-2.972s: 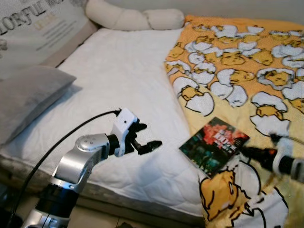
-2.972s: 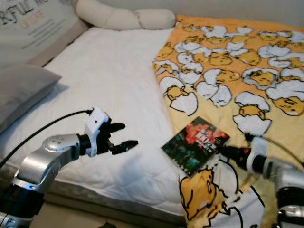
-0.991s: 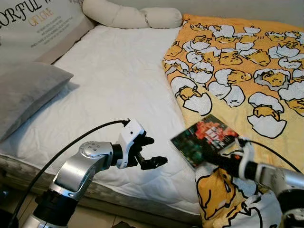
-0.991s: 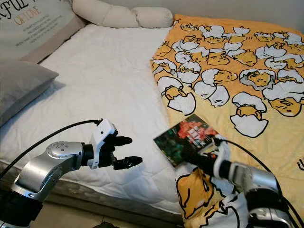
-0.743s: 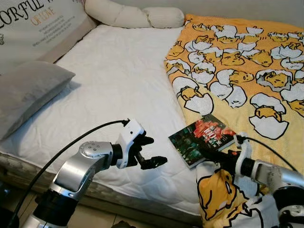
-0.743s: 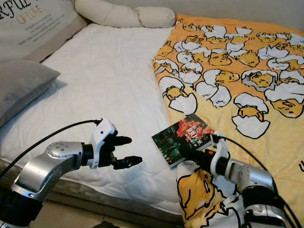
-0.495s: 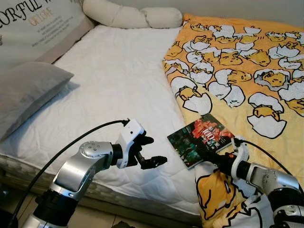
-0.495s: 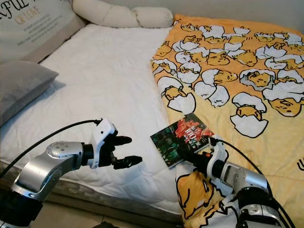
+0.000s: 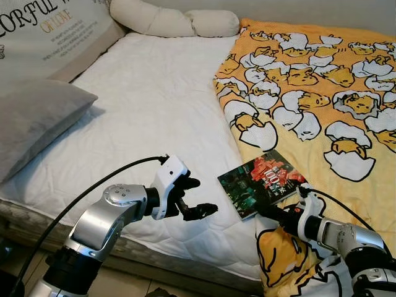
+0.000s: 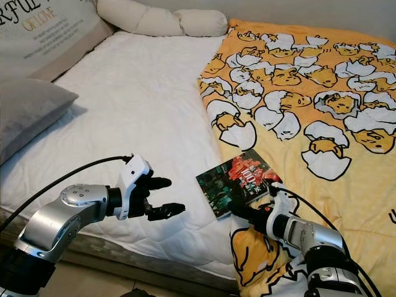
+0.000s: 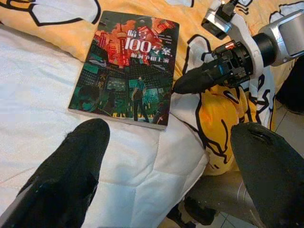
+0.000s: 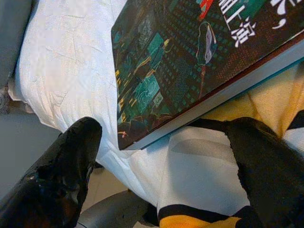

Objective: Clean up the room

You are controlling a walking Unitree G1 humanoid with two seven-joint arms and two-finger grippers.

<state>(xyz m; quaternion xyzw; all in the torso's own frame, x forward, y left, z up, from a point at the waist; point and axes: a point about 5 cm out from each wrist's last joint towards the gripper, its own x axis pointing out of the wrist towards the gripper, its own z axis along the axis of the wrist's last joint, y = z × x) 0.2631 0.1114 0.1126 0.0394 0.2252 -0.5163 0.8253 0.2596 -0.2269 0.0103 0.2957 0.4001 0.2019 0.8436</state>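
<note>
A dark book [image 9: 260, 181] with a red and green cover lies flat on the bed, half on the white mattress [image 9: 154, 105] and half on the yellow egg-print blanket [image 9: 309, 93]. My right gripper [image 9: 267, 213] is low at the book's near corner, open, with the book's edge [image 12: 190, 61] just beyond its fingertips. To the left of the book, my left gripper [image 9: 201, 197] hovers over the mattress, open and holding nothing. In the left wrist view the book [image 11: 128, 66] and the right gripper [image 11: 199, 78] lie ahead of the left fingers.
A grey pillow [image 9: 37, 124] lies at the left, a printed cushion [image 9: 49, 31] and a cream bolster [image 9: 173, 21] at the head of the bed. The bed's front edge [image 9: 185, 263] runs just below both grippers, with floor beneath.
The right gripper has come in leftward and lower to the book's near corner. The book now lies a little further left, flat on the bed. The left arm has moved slightly toward the bed's front edge.
</note>
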